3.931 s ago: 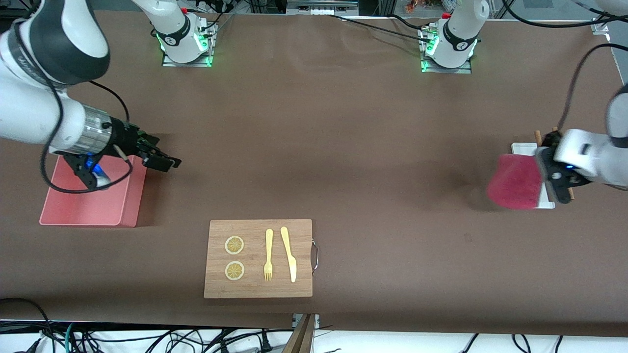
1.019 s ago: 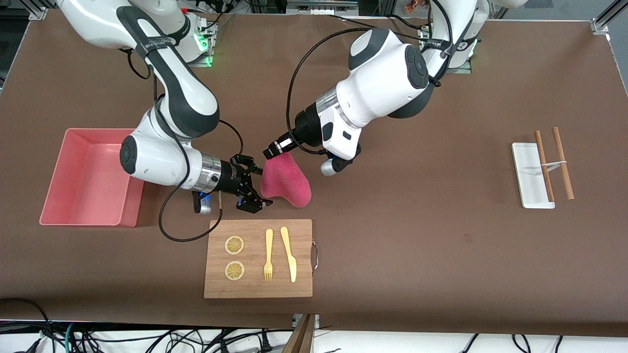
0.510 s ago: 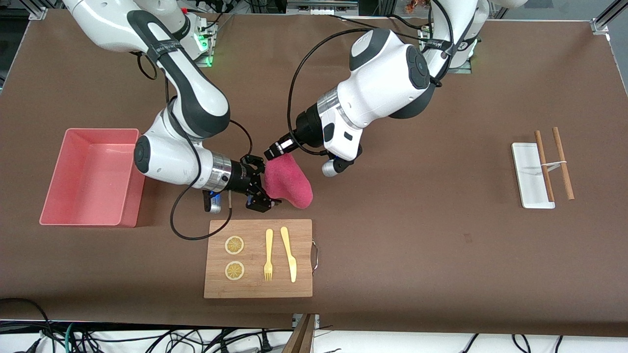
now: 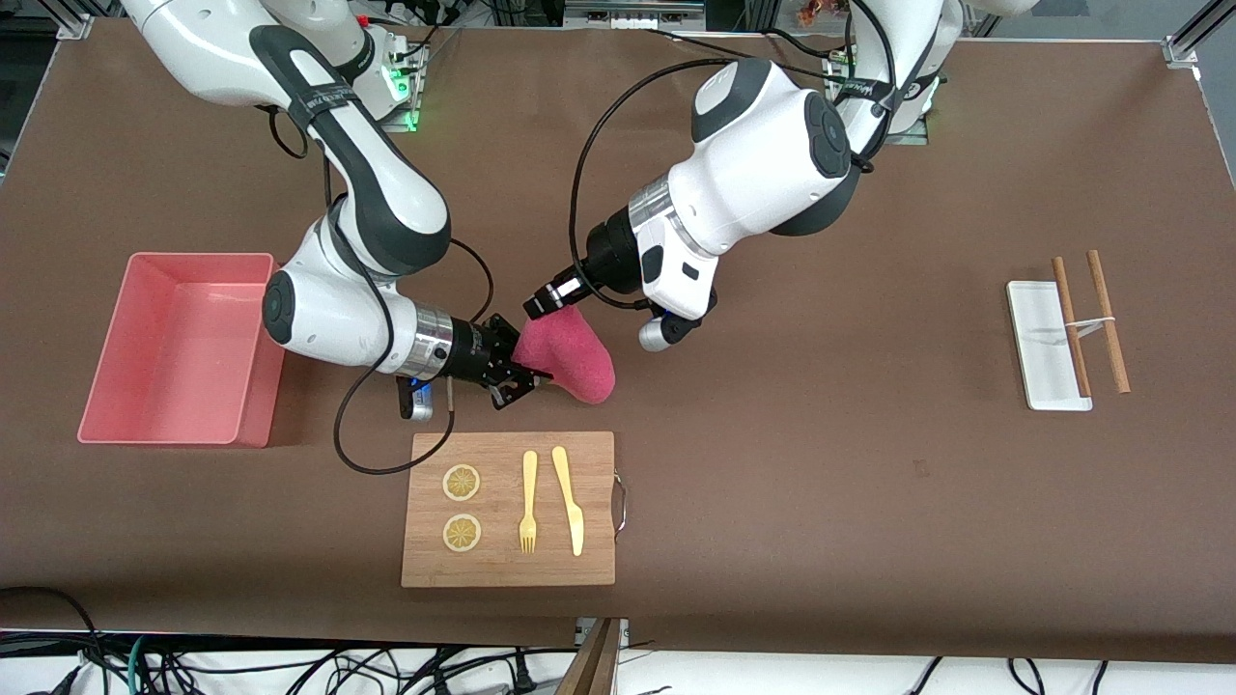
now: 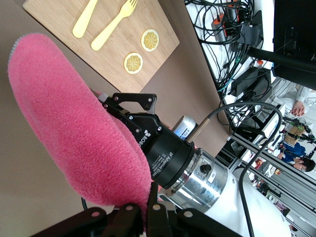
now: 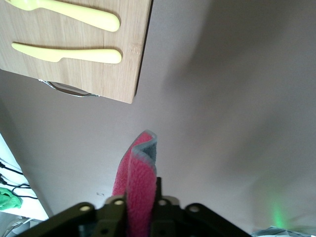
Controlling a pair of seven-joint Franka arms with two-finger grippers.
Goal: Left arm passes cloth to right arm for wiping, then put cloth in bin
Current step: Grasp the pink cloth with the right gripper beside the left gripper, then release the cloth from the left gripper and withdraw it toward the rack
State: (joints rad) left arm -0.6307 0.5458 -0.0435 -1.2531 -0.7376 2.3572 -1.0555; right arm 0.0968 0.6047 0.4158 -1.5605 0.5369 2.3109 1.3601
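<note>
Now both the left gripper (image 4: 537, 307) and right gripper (image 4: 519, 370) clamp the cloth (image 4: 570, 356) above the wooden board (image 4: 508, 509); the left should release slowly, without tugging.

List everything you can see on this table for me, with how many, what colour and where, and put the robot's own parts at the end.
cloth: one, magenta-red, in the air over the table between bin and tray, pinched by both grippers near one end.
bin: one, salmon-pink, at the right arm's end of the table.
wooden board: one, light brown, nearer the front camera than the cloth.
lemon slices: two, yellow, on the board.
fork: one, pale yellow, on the board.
knife: one, pale yellow, beside the fork.
tray: one, white, at the left arm's end.
sticks: two, brown, across the tray.
left end effector: shut on the cloth.
right end effector: shut on the cloth.
</note>
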